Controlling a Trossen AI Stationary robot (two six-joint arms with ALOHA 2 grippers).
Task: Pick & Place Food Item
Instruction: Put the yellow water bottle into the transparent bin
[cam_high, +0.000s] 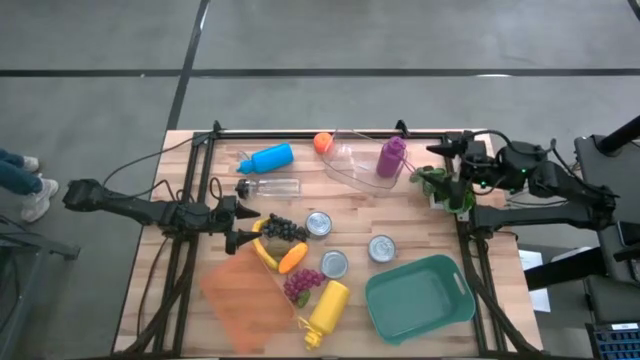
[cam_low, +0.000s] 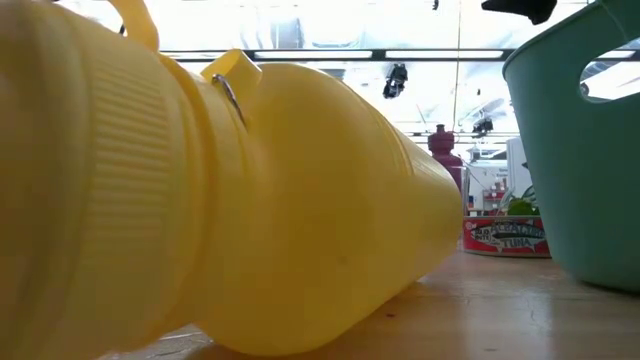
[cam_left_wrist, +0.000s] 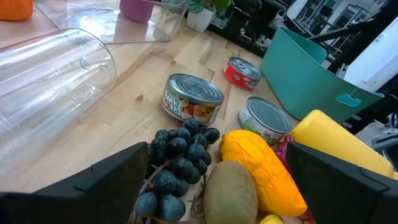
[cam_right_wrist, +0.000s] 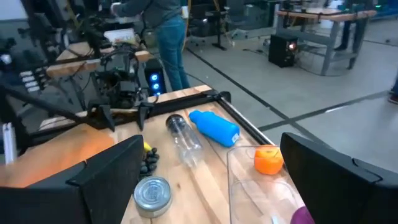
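Note:
A heap of food lies left of the table's middle: dark grapes (cam_high: 283, 229) (cam_left_wrist: 180, 162), an orange-yellow fruit (cam_high: 292, 258) (cam_left_wrist: 261, 171), a greenish-brown fruit (cam_left_wrist: 230, 193), a banana (cam_high: 264, 252) and red grapes (cam_high: 303, 285). My left gripper (cam_high: 243, 224) stands open, level, just left of the dark grapes, its fingers on either side of the heap's near end without touching. A teal bin (cam_high: 420, 297) stands at the near right. My right gripper (cam_high: 438, 165) hangs open above the table's far right, over a small green plant (cam_high: 452, 190).
Three cans (cam_high: 318, 224) (cam_high: 334, 264) (cam_high: 381, 248) stand mid-table. A yellow bottle (cam_high: 328, 310) lies beside an orange mat (cam_high: 240, 295). At the back are a blue bottle (cam_high: 268, 158), a clear bottle (cam_high: 270, 187), an orange (cam_high: 322, 142) and a clear tub (cam_high: 350, 165) holding a purple bottle (cam_high: 390, 157).

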